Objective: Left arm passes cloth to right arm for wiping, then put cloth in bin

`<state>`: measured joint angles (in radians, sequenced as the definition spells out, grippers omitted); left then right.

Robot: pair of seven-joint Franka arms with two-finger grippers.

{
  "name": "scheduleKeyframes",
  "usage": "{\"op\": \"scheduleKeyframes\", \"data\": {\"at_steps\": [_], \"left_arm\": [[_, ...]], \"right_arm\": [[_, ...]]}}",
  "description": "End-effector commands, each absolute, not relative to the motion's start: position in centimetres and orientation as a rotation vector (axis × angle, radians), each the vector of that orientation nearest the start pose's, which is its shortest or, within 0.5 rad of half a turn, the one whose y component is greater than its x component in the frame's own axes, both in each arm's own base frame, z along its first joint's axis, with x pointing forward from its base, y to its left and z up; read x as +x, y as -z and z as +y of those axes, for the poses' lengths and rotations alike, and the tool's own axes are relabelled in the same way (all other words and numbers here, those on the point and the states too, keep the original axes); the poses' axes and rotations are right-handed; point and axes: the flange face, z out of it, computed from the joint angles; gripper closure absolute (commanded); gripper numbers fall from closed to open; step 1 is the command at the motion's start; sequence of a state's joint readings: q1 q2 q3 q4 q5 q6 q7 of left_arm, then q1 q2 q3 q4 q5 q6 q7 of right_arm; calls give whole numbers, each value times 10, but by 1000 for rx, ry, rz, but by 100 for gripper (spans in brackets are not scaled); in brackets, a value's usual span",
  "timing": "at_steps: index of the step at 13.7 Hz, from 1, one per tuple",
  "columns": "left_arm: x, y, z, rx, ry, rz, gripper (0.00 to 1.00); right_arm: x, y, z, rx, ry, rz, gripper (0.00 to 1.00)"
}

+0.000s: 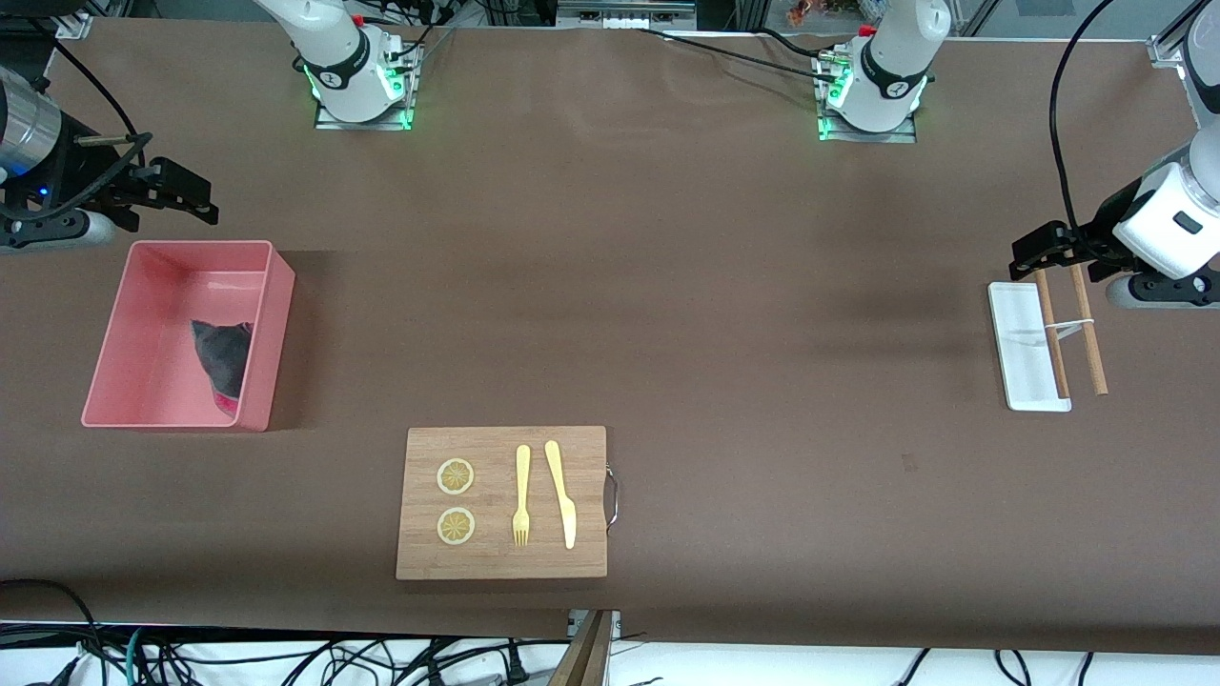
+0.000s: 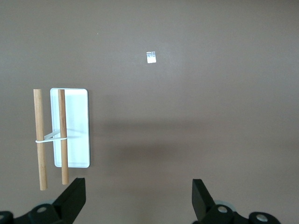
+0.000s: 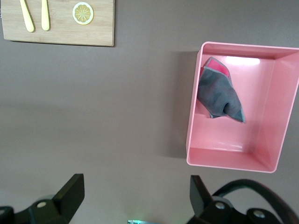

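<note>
1. At the right arm's end of the surface, the bin holds the cloth, crumpled grey-side-up against one wall.
2. My right jaws hang wide open and empty above the surface beside the bin.
3. My left jaws hang wide open, empty, over the white tray at the left arm's edge.

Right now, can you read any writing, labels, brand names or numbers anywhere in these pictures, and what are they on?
No readable text anywhere.
The small white tag on the brown table: marks too small to read.
The bin, the cloth, the wooden board and the white tray: no writing visible.
</note>
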<state>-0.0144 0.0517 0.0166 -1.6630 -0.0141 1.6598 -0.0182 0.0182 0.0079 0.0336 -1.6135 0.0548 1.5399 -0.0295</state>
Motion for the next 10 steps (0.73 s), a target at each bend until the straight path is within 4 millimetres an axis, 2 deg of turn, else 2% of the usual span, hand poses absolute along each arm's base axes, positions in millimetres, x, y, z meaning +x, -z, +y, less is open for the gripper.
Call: {"op": "scheduleKeyframes", "data": {"at_steps": [1, 10], "left_arm": [[576, -564, 2, -3130, -94, -1, 0], [576, -564, 3, -3130, -94, -3, 0]], "right_arm": [[558, -609, 34, -3070, -104, -134, 0], [556, -609, 37, -3075, -117, -137, 0]]}}
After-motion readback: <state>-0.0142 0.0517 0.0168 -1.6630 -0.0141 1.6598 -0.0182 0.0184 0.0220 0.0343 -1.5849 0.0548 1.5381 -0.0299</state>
